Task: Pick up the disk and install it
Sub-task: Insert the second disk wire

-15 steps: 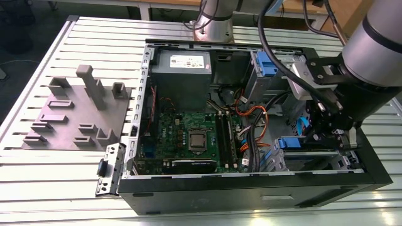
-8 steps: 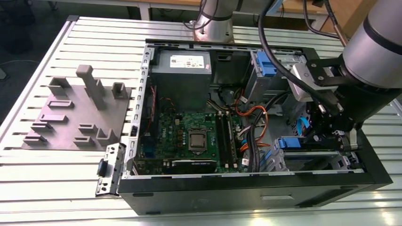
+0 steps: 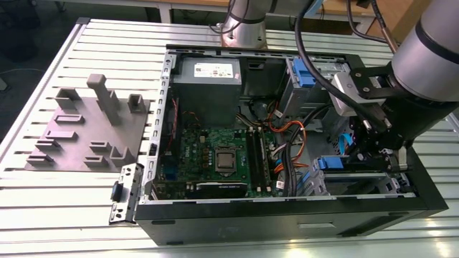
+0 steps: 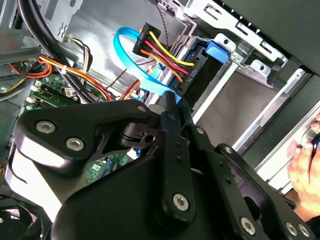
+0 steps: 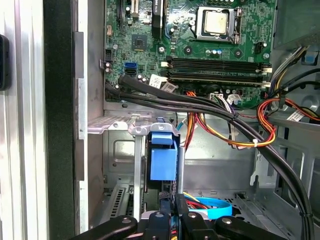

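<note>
The disk (image 5: 163, 159) stands on edge in the metal drive cage (image 5: 120, 150) of the open computer case, with its blue plastic carrier end facing the motherboard. In the exterior view the disk's blue end (image 3: 331, 163) sits in the cage at the case's near corner on that view's right. My gripper (image 5: 170, 220) reaches down into that corner, and its black fingers are nearly shut together at the disk's end away from the blue carrier. In the second wrist view the gripper (image 4: 177, 112) sits right by a blue flat cable and a bundle of coloured wires.
Thick black cables (image 5: 200, 102) and orange-yellow wires (image 5: 235, 140) cross between the motherboard (image 3: 222, 156) and the cage. A grey power-supply box (image 3: 208, 75) sits at the case's far side. A grey fixture plate (image 3: 86, 129) lies on the table. A person's hand (image 4: 306, 167) rests outside the case.
</note>
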{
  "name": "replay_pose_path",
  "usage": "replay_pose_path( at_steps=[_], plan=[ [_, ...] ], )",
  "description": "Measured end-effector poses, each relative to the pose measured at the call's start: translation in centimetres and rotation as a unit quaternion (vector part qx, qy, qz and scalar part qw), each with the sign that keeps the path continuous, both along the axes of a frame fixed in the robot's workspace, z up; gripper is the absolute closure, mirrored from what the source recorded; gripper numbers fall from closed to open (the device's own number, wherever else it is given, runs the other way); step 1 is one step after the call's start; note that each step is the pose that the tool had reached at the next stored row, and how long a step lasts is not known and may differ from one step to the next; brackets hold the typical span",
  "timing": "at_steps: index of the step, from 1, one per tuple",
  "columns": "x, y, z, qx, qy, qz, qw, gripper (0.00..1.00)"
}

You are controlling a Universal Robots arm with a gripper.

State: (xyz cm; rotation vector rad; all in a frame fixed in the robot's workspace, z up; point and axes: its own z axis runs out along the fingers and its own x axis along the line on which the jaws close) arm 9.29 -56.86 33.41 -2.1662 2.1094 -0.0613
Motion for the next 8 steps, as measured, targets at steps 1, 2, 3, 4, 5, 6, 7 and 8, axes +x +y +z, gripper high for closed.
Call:
replay_pose_path(
  at_steps=[1, 2, 3, 4, 5, 6, 7, 8],
  plan=[
    [0.00, -0.03, 0.00, 0.0000, 0.0000, 0.000, 1.00000, 0.84],
    [0.00, -0.06, 0.00, 0.0000, 0.0000, 0.000, 1.00000, 0.84],
    [0.00, -0.09, 0.01, -0.0001, 0.0000, 0.000, 1.00000, 0.84],
    [0.00, -0.10, 0.00, 0.0000, 0.0000, 0.000, 1.00000, 0.84],
    [0.00, -0.11, 0.00, 0.0001, 0.0000, 0.000, 1.00000, 0.84],
    [0.00, -0.12, -0.01, 0.0004, 0.0000, 0.000, 1.00000, 0.84],
    [0.00, -0.13, -0.02, 0.0009, 0.0000, 0.000, 1.00000, 0.84],
    [0.00, -0.15, -0.04, 0.0015, 0.0000, 0.000, 1.00000, 0.84]
  ],
)
